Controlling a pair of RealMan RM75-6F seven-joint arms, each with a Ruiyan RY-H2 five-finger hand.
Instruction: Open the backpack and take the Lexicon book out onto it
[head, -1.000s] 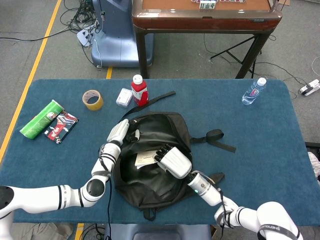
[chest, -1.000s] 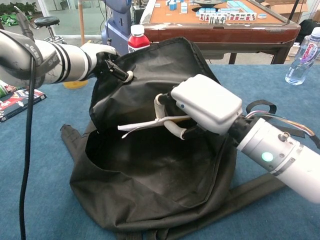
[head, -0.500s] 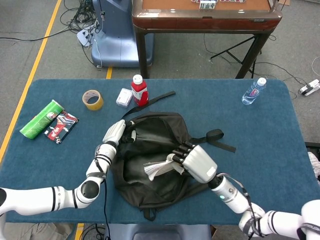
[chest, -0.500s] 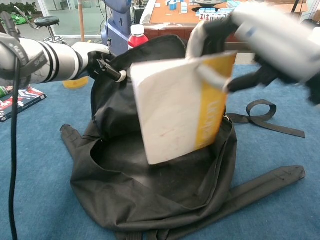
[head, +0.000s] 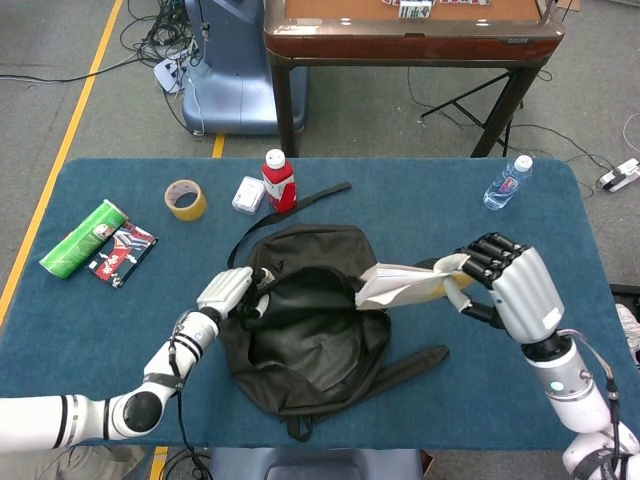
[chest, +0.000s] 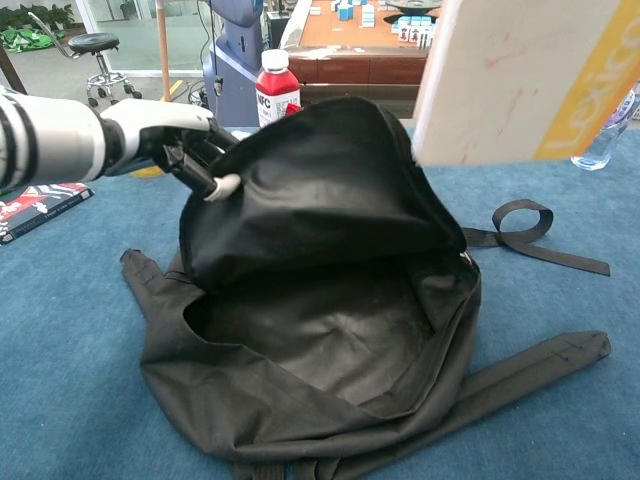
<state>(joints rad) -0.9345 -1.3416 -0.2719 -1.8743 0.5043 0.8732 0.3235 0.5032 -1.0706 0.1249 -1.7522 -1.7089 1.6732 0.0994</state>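
Observation:
The black backpack (head: 305, 320) lies open on the blue table, its empty inside facing me in the chest view (chest: 320, 330). My left hand (head: 232, 292) grips the top flap's edge at the left and holds it up; it shows in the chest view too (chest: 165, 135). My right hand (head: 505, 280) holds the Lexicon book (head: 410, 283), white with a yellow spine, in the air above the bag's right side. In the chest view the book (chest: 520, 75) fills the top right corner, clear of the bag; the right hand itself is out of that frame.
A red bottle (head: 279, 180), a small white box (head: 248, 195) and a tape roll (head: 186, 199) stand behind the bag. A green tube (head: 82, 238) and a packet (head: 122, 251) lie at the far left. A water bottle (head: 507, 184) stands at the back right. Straps (head: 440, 280) trail right.
My right hand has lifted the book out of the backpack and carried it up and to the right. The left hand has kept hold of the flap, shifting slightly.

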